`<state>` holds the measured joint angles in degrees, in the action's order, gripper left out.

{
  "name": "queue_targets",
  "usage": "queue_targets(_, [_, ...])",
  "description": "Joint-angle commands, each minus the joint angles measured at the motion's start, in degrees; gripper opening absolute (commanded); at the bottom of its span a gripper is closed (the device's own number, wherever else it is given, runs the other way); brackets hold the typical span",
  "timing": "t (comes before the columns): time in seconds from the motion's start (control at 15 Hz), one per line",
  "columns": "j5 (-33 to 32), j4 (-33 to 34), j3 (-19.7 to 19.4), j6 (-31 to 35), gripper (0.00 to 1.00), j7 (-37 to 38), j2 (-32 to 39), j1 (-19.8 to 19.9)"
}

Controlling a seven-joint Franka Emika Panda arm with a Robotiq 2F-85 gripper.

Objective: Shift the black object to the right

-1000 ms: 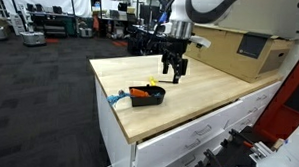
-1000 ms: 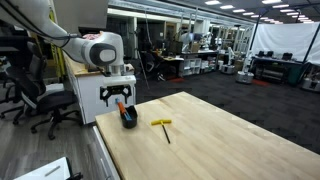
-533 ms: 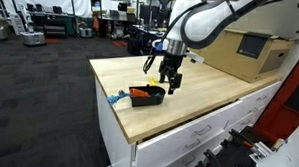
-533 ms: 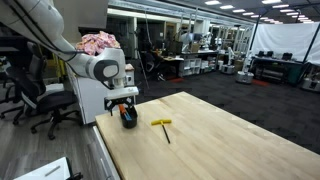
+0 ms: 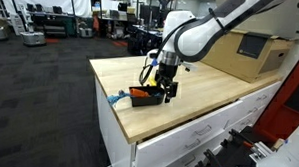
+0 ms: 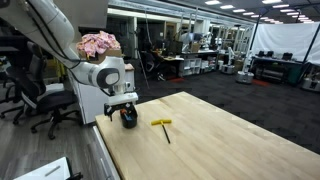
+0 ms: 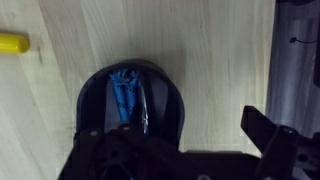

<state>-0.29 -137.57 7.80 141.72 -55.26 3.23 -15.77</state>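
Observation:
The black object is a small black bowl (image 5: 145,96) near the table's front edge, also seen in the other exterior view (image 6: 128,119). In the wrist view the bowl (image 7: 165,100) holds a blue item (image 7: 124,95); an orange item shows in it in an exterior view. My gripper (image 5: 166,90) is open and low over the bowl's rim, one finger over the bowl and the other outside it above bare wood. It also shows in the wrist view (image 7: 185,140) and in an exterior view (image 6: 124,107). I cannot tell if it touches the rim.
A yellow T-shaped tool (image 6: 162,124) lies on the wooden table (image 6: 220,140), a little away from the bowl; its tip shows in the wrist view (image 7: 12,42). A blue item (image 5: 115,96) lies by the table edge. A large cardboard box (image 5: 241,52) stands behind.
My gripper has come down and moved slightly sideways, to the bowl's rim. The bowl has not moved.

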Motion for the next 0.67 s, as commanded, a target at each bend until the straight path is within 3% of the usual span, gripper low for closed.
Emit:
queue_targets(0.0, [-2.1,2.3,1.7,0.6,0.74,-0.1,3.6,2.0])
queue_targets(0.6, [-4.2,3.7,2.4,0.5,0.09,0.7,6.4,3.4])
